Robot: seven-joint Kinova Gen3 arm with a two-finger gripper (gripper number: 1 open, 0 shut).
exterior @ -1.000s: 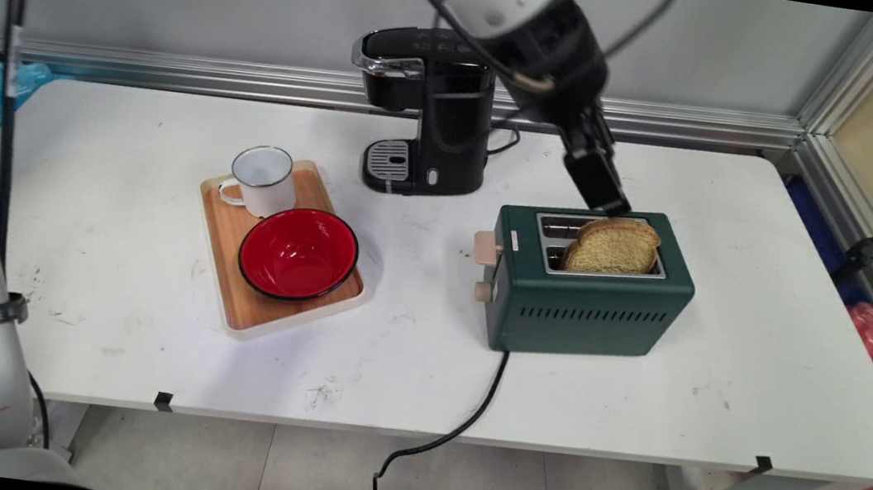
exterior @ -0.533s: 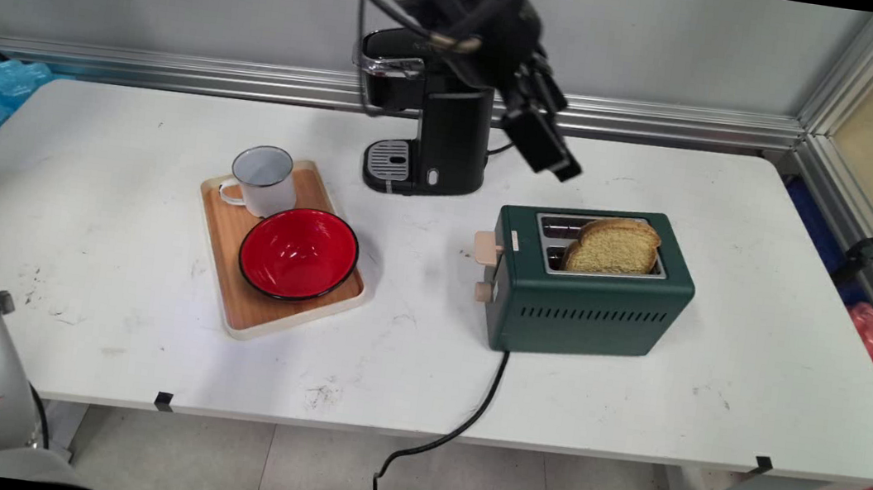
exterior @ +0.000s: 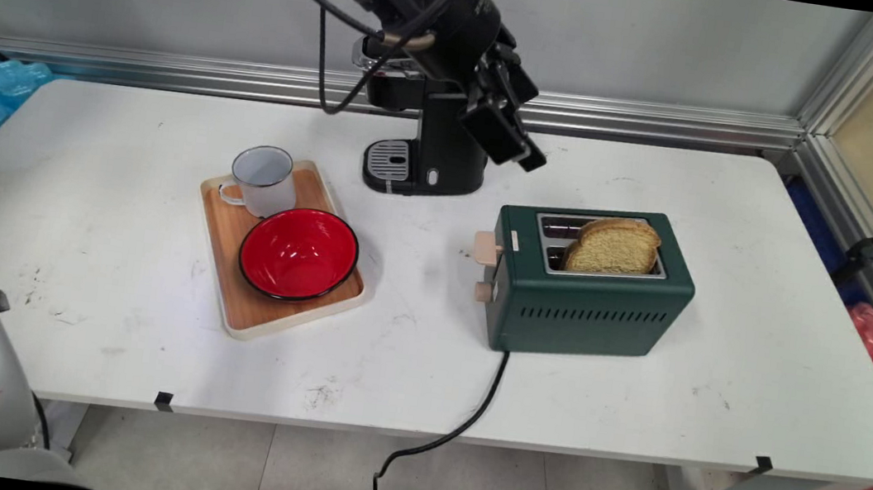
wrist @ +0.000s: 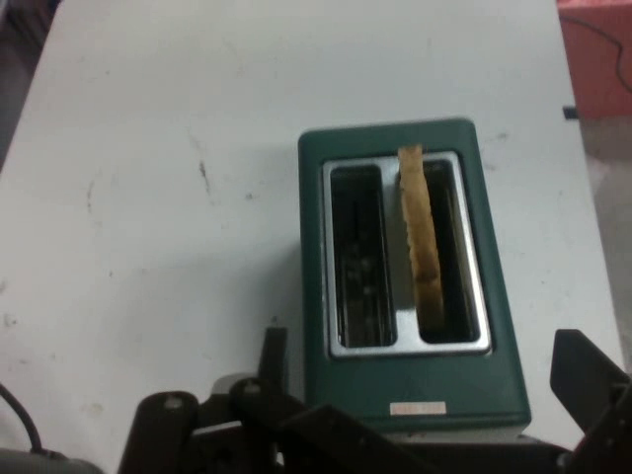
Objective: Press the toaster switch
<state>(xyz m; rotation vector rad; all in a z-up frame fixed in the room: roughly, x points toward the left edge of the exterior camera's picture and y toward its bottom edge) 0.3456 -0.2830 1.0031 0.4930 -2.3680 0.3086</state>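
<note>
My gripper (exterior: 516, 151) hangs open and empty above the table, in front of the black coffee machine (exterior: 423, 162) and up-left of the green toaster (exterior: 587, 309). A slice of bread (exterior: 615, 246) stands in the toaster's near slot, sticking out of the top. The far slot is empty. In the hand view the toaster (wrist: 314, 247) lies below my gripper (wrist: 430, 354), with the bread (wrist: 423, 247) edge-on in the right-hand slot. My fingers (wrist: 583, 367) stand wide apart, touching nothing.
A wooden tray (exterior: 225, 240) at centre left carries a white enamel mug (exterior: 265, 178) and a red bowl (exterior: 298, 253). The toaster's black cord (exterior: 464, 423) runs off the table's front edge. A metal rail lines the wall behind.
My gripper has moved from just behind the bread at the toaster and swung left toward the coffee machine. The bread stays in its slot.
</note>
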